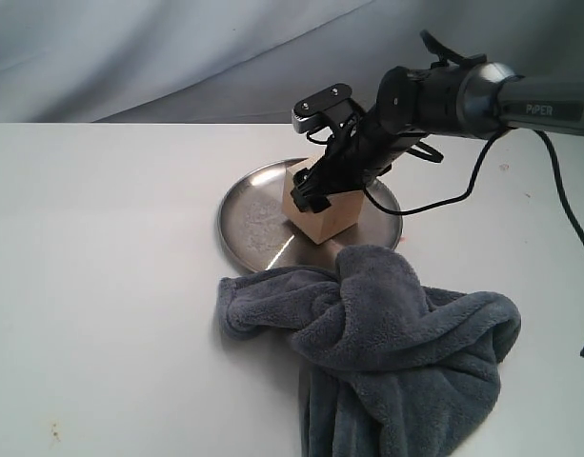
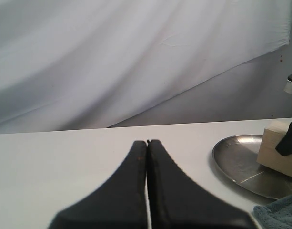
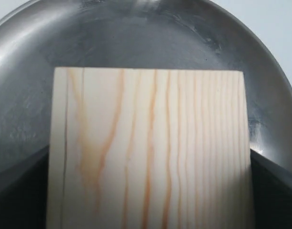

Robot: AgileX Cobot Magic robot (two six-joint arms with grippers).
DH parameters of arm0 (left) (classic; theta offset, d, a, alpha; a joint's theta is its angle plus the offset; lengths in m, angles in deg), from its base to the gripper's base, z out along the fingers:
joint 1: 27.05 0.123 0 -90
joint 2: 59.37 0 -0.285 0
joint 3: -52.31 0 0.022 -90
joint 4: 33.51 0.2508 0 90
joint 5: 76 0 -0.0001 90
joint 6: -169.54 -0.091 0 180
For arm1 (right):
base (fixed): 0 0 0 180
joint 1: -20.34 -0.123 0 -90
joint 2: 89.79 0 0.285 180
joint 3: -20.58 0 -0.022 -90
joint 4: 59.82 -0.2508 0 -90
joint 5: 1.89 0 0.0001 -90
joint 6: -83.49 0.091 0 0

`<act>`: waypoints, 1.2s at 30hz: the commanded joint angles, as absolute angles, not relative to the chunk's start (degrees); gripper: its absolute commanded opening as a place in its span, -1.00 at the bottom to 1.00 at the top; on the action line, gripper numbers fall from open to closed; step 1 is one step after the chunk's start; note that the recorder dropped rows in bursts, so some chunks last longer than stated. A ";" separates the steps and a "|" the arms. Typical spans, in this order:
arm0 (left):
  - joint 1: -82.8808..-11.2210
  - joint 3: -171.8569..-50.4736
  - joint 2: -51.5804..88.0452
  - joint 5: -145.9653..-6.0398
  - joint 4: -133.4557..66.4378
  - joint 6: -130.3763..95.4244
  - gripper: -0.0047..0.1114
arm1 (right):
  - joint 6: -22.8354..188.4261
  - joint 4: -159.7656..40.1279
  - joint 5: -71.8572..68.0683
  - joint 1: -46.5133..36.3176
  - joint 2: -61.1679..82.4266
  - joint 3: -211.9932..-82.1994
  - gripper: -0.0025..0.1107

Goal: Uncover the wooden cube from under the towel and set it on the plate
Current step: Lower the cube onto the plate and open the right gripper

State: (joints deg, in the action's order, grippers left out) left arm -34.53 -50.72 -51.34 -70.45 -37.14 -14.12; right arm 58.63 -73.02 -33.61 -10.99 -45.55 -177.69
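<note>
The pale wooden cube (image 1: 322, 215) is over the right half of the shiny metal plate (image 1: 246, 225), its low corner at the plate's surface; whether it rests there I cannot tell. My right gripper (image 1: 315, 195) is shut on it from above. In the right wrist view the cube's grained face (image 3: 150, 143) fills the middle, with a dark finger (image 3: 19, 195) on each side and the plate (image 3: 136, 38) behind. The blue-grey towel (image 1: 392, 352) lies bunched in front of the plate. My left gripper (image 2: 146, 142) is shut on nothing, well above bare table, and sees the plate (image 2: 236, 160), cube (image 2: 274, 148) and towel (image 2: 279, 214).
The towel's upper fold (image 1: 368, 262) overlaps the plate's near right rim. The right arm (image 1: 463, 95) and its cable (image 1: 482, 162) reach in from the right above the plate. White table (image 1: 101, 286) spreads left; a grey cloth backdrop (image 1: 177, 57) hangs behind.
</note>
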 commanded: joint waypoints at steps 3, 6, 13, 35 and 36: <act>-34.41 -50.47 -51.58 -71.06 -37.28 -13.99 -0.92 | 58.82 -72.88 -29.76 -11.09 -45.34 -178.28 -0.27; -34.41 -50.47 -51.58 -71.06 -37.28 -13.99 -0.92 | 58.82 -72.88 -29.26 -11.09 -45.34 -178.28 -0.27; -34.41 -50.47 -51.58 -71.06 -37.28 -13.99 -0.92 | 58.82 -72.88 -29.83 -11.09 -45.98 -178.28 -0.11; -34.41 -50.47 -51.58 -71.06 -37.28 -13.99 -0.92 | 58.86 -74.24 -28.11 -11.09 -45.86 -178.28 0.60; -34.41 -50.47 -51.58 -71.06 -37.28 -13.99 -0.92 | 58.86 -74.39 -28.11 -11.17 -45.71 -178.28 0.66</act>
State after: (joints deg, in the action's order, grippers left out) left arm -34.53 -50.72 -51.34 -70.45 -37.14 -14.12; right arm 58.86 -73.39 -29.50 -10.99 -46.15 -177.92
